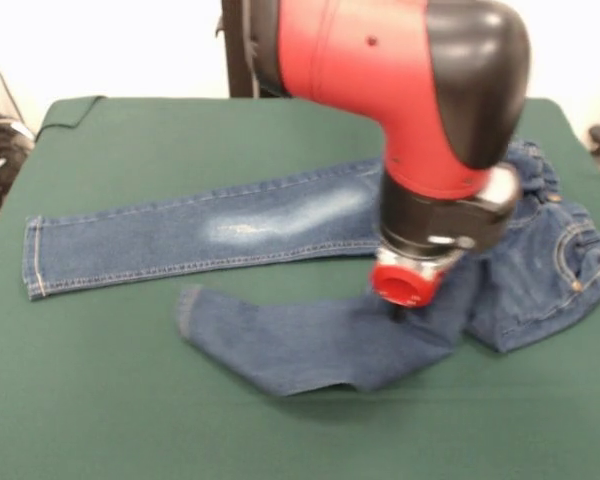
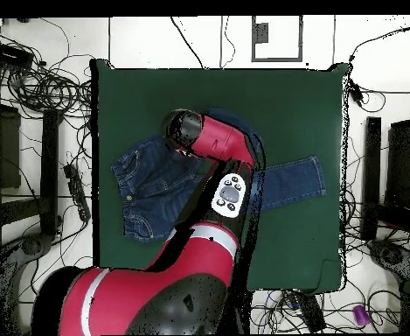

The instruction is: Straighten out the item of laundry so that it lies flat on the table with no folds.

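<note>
- I see the jeans (image 1: 280, 225) on the green table (image 1: 130, 400), roughly mid-table, toward the right side in the front view.
- One leg lies straight and flat, running left, cuff near the left edge, with a faded whitish patch mid-leg.
- Other leg (image 1: 300, 345) sits nearer the camera, bent, angled left, cuff turned up a little.
- Waist end (image 1: 560, 260) is bunched at right, pocket stitching showing.
- The arm (image 1: 420, 90) comes down over the crotch area; the gripper (image 1: 405, 285) is low at the cloth where the legs meet.
- I cannot tell if the gripper is apart or together; the wrist hides it.
- In the overhead view the arm (image 2: 212, 144) covers the jeans' (image 2: 156, 184) middle.
</note>
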{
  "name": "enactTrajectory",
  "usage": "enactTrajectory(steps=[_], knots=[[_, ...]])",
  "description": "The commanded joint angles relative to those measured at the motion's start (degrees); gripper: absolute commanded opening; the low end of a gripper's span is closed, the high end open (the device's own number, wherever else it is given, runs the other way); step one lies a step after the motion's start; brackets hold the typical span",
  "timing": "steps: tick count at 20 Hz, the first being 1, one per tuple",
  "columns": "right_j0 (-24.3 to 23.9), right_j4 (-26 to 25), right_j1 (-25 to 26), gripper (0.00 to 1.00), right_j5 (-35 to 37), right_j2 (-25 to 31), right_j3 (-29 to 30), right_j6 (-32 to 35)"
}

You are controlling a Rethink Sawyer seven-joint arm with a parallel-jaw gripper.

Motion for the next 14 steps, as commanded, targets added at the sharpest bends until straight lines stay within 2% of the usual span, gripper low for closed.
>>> enactTrajectory(steps=[1,6,14], knots=[[-4.32,-9.82,-0.44,0.0,2.41,-6.11,3.39,-3.42],[-6.63,-13.4,-2.98,0.0,-0.84,-3.8,6.31,-5.62],[-8.71,-16.81,-6.52,0.0,-3.38,0.36,9.05,-5.5]])
